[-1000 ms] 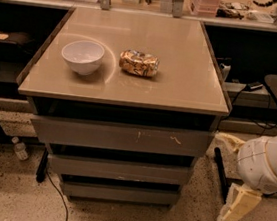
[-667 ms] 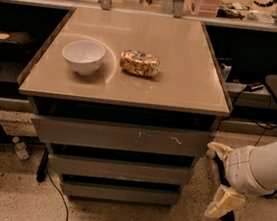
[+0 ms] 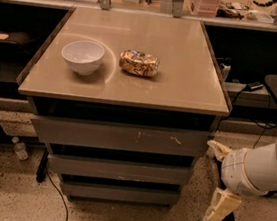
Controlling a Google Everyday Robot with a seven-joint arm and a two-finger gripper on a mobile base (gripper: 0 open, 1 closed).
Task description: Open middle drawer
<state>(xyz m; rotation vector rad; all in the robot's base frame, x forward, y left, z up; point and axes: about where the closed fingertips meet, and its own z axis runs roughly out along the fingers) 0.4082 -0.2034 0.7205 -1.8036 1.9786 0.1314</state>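
1. At the far left, on the speckled floor beside the cabinet, lies one small bottle (image 3: 20, 148), and one dark cable (image 3: 57, 193) runs down across the floor near the cabinet's lower left corner.
2. The tan surface (image 3: 183, 77) carries two things, at its left and middle: one white bowl (image 3: 82, 56) and, just to its right but apart from it, one crumpled snack bag (image 3: 139, 63). Both sit well back from the front edge; the right third of the surface is bare to its rim.
3. Below the surface are three grey drawer fronts, stacked and stepping narrower downward. The top drawer (image 3: 120, 136) is widest and shows pale scratches right of centre.
4. The middle drawer (image 3: 118, 170) lies directly beneath it, its plain front set back from the one above, with a dark gap over its upper edge.
5. The bottom drawer (image 3: 118, 193) is the narrowest, near the floor.
6. Right of the cabinet there is open floor, where the white arm (image 3: 262, 168) reaches in from the right edge. Its claw (image 3: 219, 180) hangs beside the cabinet's right side, level with the middle and bottom drawers, touching neither. Its two pale fingers (image 3: 221, 207) are spread wide apart, one high and one low, pinching nothing.
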